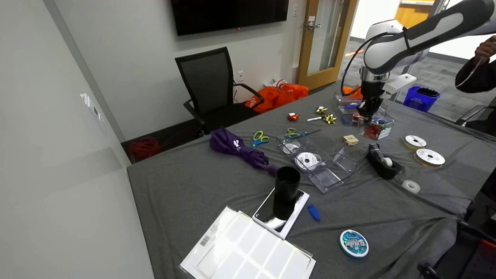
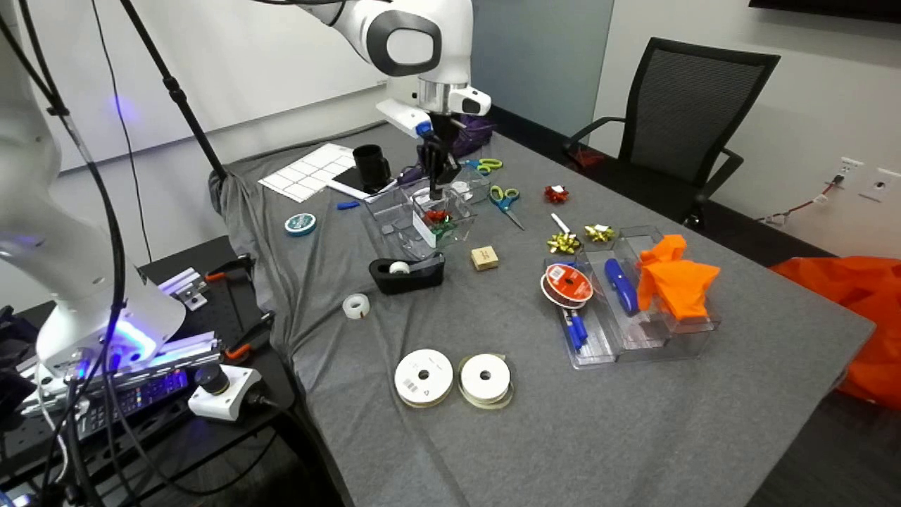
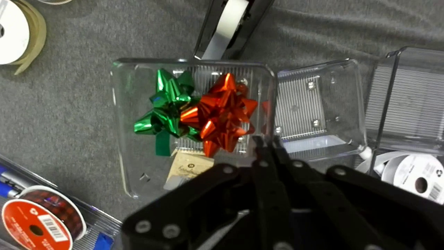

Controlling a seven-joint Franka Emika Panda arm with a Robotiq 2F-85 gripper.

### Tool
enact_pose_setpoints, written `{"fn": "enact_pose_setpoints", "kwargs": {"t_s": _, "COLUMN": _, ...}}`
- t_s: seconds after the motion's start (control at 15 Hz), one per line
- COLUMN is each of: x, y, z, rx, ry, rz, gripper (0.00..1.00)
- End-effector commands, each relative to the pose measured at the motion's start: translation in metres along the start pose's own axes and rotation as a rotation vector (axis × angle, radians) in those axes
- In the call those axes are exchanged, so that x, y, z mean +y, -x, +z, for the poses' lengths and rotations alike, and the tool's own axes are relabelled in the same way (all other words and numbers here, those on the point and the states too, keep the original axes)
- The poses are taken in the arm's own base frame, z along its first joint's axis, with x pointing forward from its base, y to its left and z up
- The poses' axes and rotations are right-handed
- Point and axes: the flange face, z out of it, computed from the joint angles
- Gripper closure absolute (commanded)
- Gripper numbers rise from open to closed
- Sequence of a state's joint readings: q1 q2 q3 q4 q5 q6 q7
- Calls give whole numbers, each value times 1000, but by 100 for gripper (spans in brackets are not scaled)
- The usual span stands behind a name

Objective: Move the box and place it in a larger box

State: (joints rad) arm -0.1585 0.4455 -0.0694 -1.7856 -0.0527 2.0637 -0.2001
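A small clear box (image 1: 381,133) holds a red bow and a green bow. It also shows in an exterior view (image 2: 424,229) and in the wrist view (image 3: 152,62). My gripper (image 3: 268,140) is shut on one wall of this clear box and appears to hold it above the table; it shows in both exterior views (image 1: 366,116) (image 2: 435,190). The small tan box (image 1: 350,139) lies on the table (image 2: 484,258), apart from the fingers. In the wrist view it shows partly through the clear box (image 3: 190,166). A larger clear compartment tray (image 1: 327,178) stands beside them, right in the wrist view (image 3: 333,86).
A black tape dispenser (image 2: 408,276) and ribbon spools (image 2: 424,378) lie nearby. Another clear tray (image 2: 654,345) holds a red spool, pens and orange cloth. A black cup (image 1: 287,182), scissors (image 1: 259,138) and loose bows (image 2: 563,243) are also on the table.
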Motion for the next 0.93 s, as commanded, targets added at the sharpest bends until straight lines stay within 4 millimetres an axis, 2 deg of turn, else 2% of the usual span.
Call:
{"fn": "enact_pose_setpoints", "kwargs": {"t_s": 0.0, "x": -32, "y": 7, "z": -3, "rx": -6, "ry": 52, "rz": -129, "gripper": 99}}
{"fn": "enact_pose_setpoints", "kwargs": {"t_s": 0.2, "x": -52, "y": 8, "z": 8, "rx": 4, "ry": 61, "rz": -234, "gripper": 99}}
{"fn": "enact_pose_setpoints", "kwargs": {"t_s": 0.53, "x": -71, "y": 23, "z": 29, "rx": -3, "ry": 43, "rz": -354, "gripper": 99}}
{"fn": "enact_pose_setpoints", "kwargs": {"t_s": 0.87, "x": -79, "y": 53, "z": 16, "rx": -24, "ry": 109, "rz": -387, "gripper": 99}}
